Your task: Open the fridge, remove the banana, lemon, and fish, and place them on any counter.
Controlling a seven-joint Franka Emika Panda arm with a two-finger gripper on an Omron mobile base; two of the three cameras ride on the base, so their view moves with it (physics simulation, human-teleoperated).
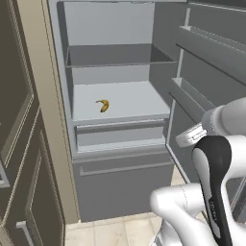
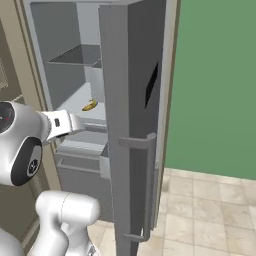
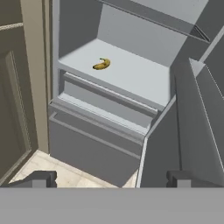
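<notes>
The fridge (image 1: 120, 182) stands open, its door (image 2: 131, 125) swung out to the right. A small yellow banana (image 1: 102, 105) lies alone on the pale middle shelf, toward its left side; it also shows in the right base view (image 2: 90, 105) and the hand view (image 3: 101, 64). My gripper (image 3: 109, 179) is open and holds nothing. It hangs in front of the fridge, well short of the banana and looking down at the shelf and the lower drawer front (image 3: 94, 151). The lemon, the fish and the counter are out of view.
Beige panelled cabinets (image 1: 29, 144) flank the fridge on the left. The open door's inner bins (image 1: 206, 45) jut out close on my right, and its bar handle (image 2: 150, 185) faces outward. Beige floor tiles (image 2: 200, 210) lie below a green wall (image 2: 215, 85).
</notes>
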